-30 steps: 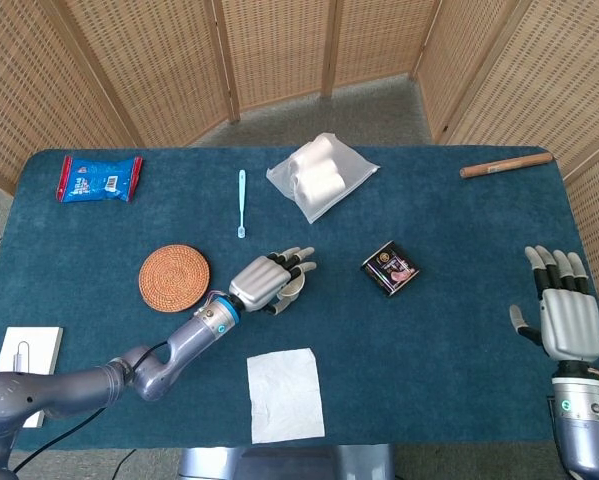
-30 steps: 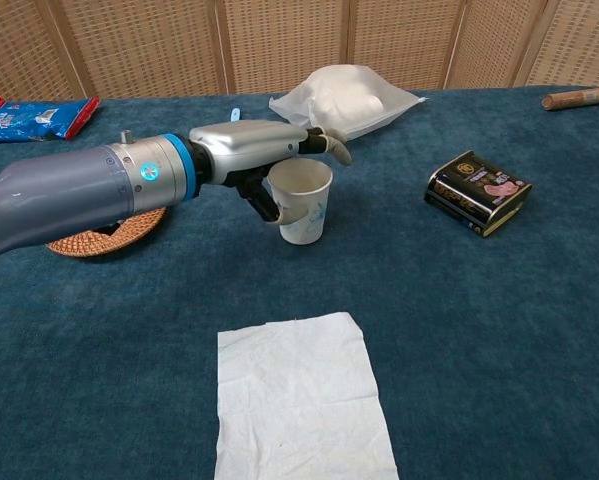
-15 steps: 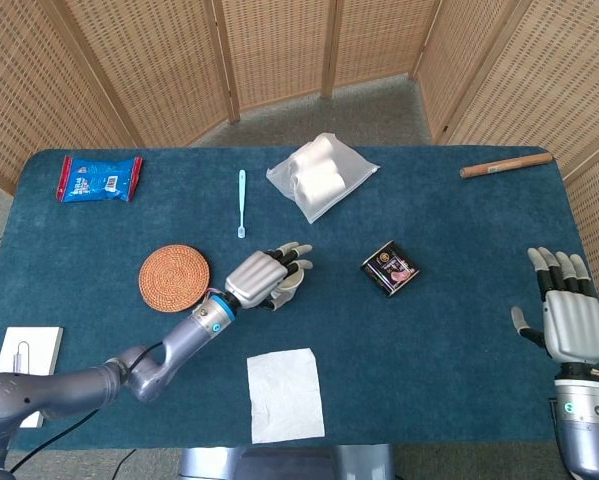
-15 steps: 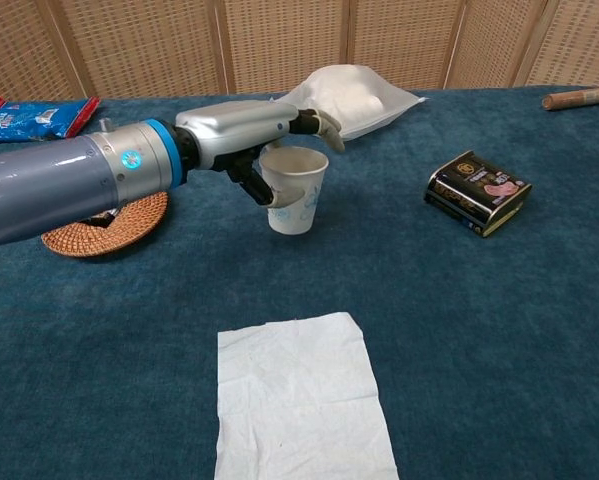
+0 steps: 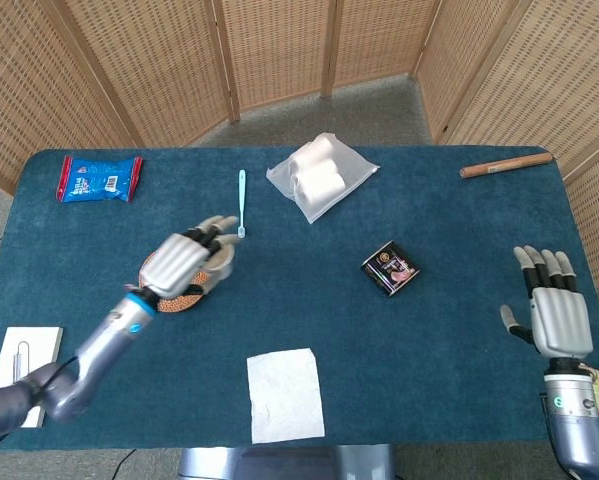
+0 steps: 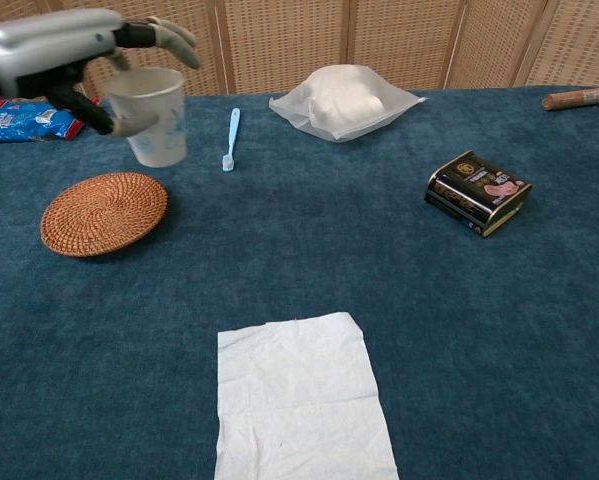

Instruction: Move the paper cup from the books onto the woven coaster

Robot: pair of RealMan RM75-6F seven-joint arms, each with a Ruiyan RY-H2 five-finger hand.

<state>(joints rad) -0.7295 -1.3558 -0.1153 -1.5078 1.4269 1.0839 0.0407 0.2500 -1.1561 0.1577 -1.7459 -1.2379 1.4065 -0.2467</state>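
I have the paper cup [image 6: 149, 115] gripped upright in my left hand [image 6: 74, 55], lifted off the counter [image 6: 429, 330], with the flat, round woven coaster [image 6: 103, 212] just below and a little nearer me. My right hand [image 5: 552, 312] rests far off, fingers spread, holding nothing.

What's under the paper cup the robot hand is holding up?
In the chest view the paper cup, held by the left hand, is above the table, with the woven coaster below and slightly forward, bare. In the head view the hand covers the cup and part of the coaster.
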